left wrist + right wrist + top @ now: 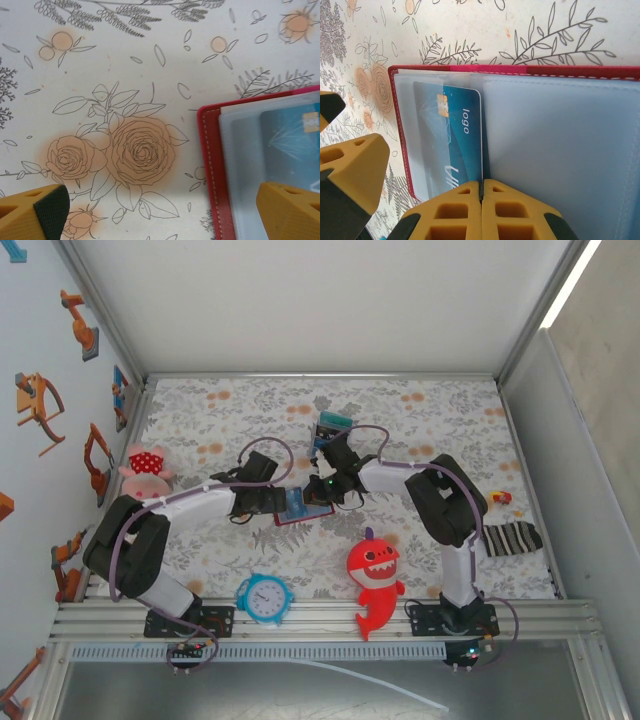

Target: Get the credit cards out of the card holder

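Floral-printed cloth in grey and peach is spread over the tabletop (430, 415), which is closed in by pale walls and edged at the near side by an aluminium frame (320, 618). Cartoon stickers (38, 400) are fixed to the left wall.

Near the middle, the dark red folding card holder (298, 512) is laid open and flat, its pale clear sleeves turned upward. One teal-blue plastic credit card (457, 135), printed "logo", is lodged in a sleeve.

The left end effector (160, 215) is released wide, one finger over bare cloth and the other over the holder's sleeve. The right end effector (481, 207) is clenched, its tips met at the holder's fold beside the card's edge; whether anything is pinched cannot be told.

A pink plush toy (145, 468) is set at the left. A round blue alarm clock (265, 597) and a red shark toy (375, 575) lie near the front. A striped sock (510, 537) lies at the right. A teal object (333, 423) is partly hidden behind the right arm.
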